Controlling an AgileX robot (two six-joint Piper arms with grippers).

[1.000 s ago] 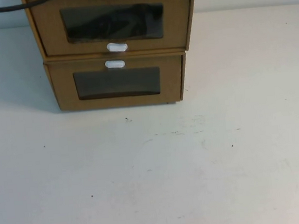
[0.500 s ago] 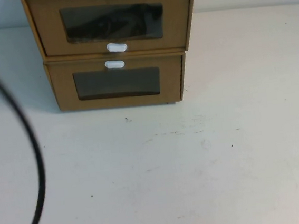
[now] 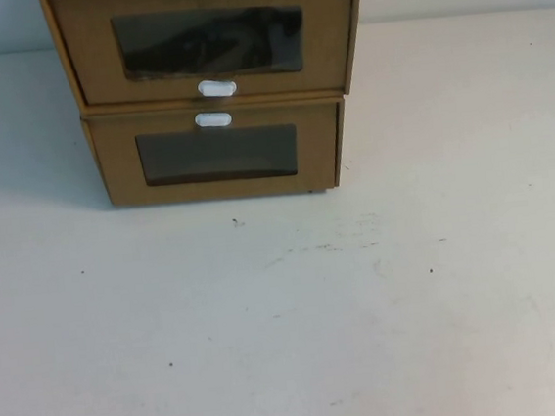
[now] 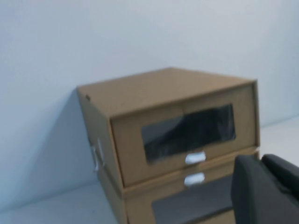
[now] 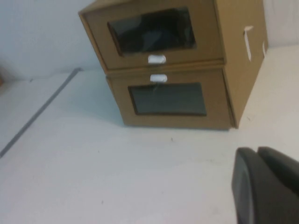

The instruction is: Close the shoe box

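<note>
From the high view I see 2 cardboard boxes stacked at the far edge of the table (image 3: 366, 308), left of centre. The shoe box (image 3: 206, 40) is the upper 1, sitting directly on the matching lower box (image 3: 218, 157). Its front panel has a wide clear window (image 3: 209, 43) with dark contents behind it, and a small white pull tab (image 3: 217, 88) just below that window. The lower box carries its own white tab (image 3: 213, 120) above its window, so the 2 tabs sit almost touching across the seam. The shoe box front overhangs the lower box a little toward me. Neither arm appears in the high view. In the left wrist view the left end effector (image 4: 266, 191) shows only as a dark body in one corner, raised near the shoe box (image 4: 177, 121); I cannot tell how its fingers stand. In the right wrist view the right end effector (image 5: 264, 186) is a dark shape above the table, well apart from the boxes; again I cannot tell its state.
</note>
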